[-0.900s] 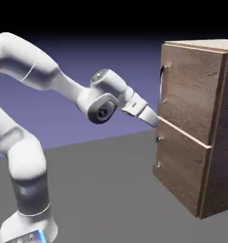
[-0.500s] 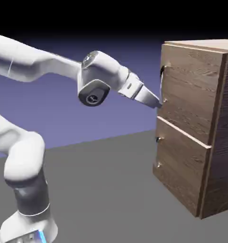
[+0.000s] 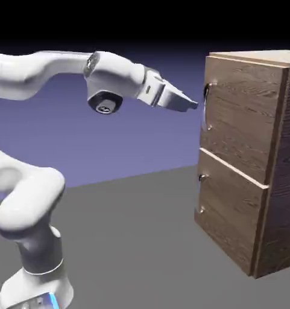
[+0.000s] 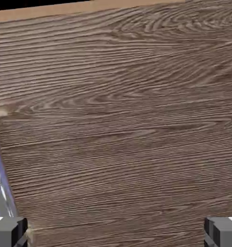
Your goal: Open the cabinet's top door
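Height has been gained: the gripper (image 3: 192, 106), once at the seam between the cabinet (image 3: 249, 157) panels, is now levelled at the top door (image 3: 240, 114) handle (image 3: 205, 107), fingers spread, nothing held. Door remains shut; grasping is judged next.

Wood of the top door (image 4: 122, 125) fills the hand view, its handle showing at the left edge.
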### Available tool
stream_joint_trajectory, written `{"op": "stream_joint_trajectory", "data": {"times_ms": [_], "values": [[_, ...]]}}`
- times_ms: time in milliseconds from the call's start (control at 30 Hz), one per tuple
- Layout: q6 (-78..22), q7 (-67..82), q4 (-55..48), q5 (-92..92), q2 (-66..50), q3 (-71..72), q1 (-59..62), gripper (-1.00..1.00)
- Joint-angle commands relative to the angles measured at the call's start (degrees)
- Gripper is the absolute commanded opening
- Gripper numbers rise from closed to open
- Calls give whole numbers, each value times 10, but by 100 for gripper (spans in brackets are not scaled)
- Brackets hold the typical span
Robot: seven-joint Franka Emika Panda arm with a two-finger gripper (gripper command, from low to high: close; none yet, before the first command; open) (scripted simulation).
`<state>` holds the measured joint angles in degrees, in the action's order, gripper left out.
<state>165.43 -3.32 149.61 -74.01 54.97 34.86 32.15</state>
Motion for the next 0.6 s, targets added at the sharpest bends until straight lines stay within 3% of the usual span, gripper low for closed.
{"op": "stream_joint_trajectory", "data": {"times_ms": [0,567], "values": [[-3,13,-4,-25,8,12,11,0],[-52,237,-69,-449,135,211,199,0]]}}
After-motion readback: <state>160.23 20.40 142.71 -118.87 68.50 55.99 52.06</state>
